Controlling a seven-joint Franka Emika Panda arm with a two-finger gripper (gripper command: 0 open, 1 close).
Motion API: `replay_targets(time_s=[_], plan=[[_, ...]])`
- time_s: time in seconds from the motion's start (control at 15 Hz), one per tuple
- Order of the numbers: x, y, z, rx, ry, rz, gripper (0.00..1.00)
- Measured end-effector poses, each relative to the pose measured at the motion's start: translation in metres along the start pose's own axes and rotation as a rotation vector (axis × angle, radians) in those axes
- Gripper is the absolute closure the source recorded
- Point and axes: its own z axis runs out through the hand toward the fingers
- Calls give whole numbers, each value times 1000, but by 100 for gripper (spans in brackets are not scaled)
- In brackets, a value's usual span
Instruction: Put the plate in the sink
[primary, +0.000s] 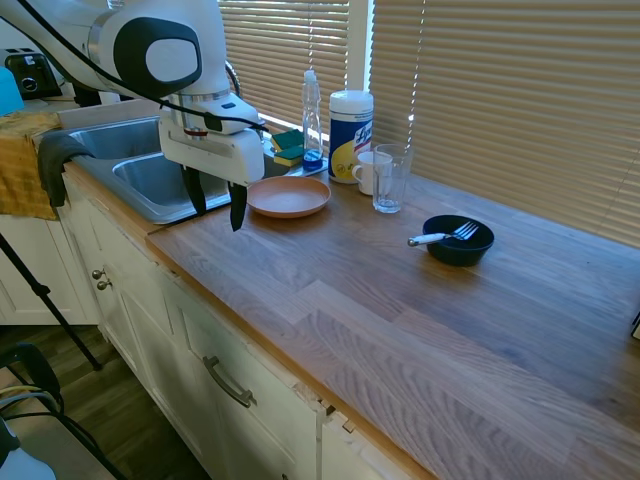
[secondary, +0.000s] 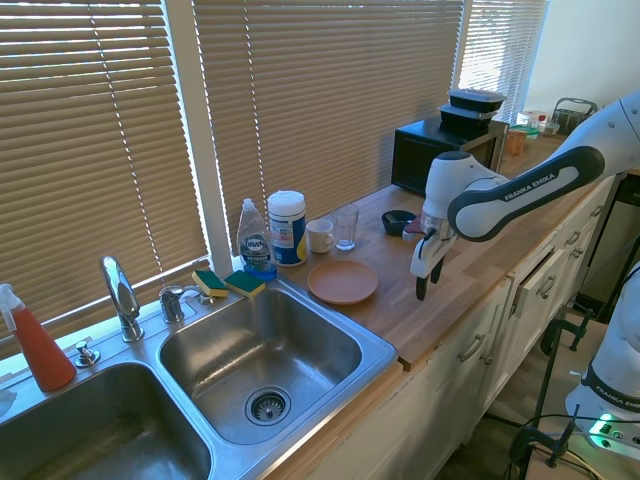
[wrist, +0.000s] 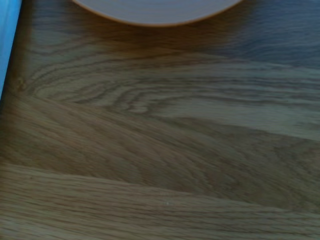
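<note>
Plate (primary: 289, 196) flat on bench (primary: 400, 300), just beside sink (secondary: 262, 360). Tool (primary: 215, 205) spread, empty, hovering near plate. Probably stiff, light, slippery, breakable; best pinched at raised rim.

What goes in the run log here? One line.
phase: approach | gripper: open, empty | round salmon-pink plate: on wooden counter beside stainless steel sink

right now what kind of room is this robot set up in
Most likely a home kitchen. A stainless steel double-basin sink with a curved chrome faucet is set into a wooden butcher-block countertop, a black microwave stands further along, and a round salmon-pink plate lies beside the sink.
</note>
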Motion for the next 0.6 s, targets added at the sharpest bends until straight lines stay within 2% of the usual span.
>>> replay_targets(time_s=[0.2, 0.4, 0.6], plan=[[2, -1, -2, 0, 2, 4, 0], [21, -12, -19, 32, 16, 24, 0], [62, -26, -33, 75, 2, 79, 0]])
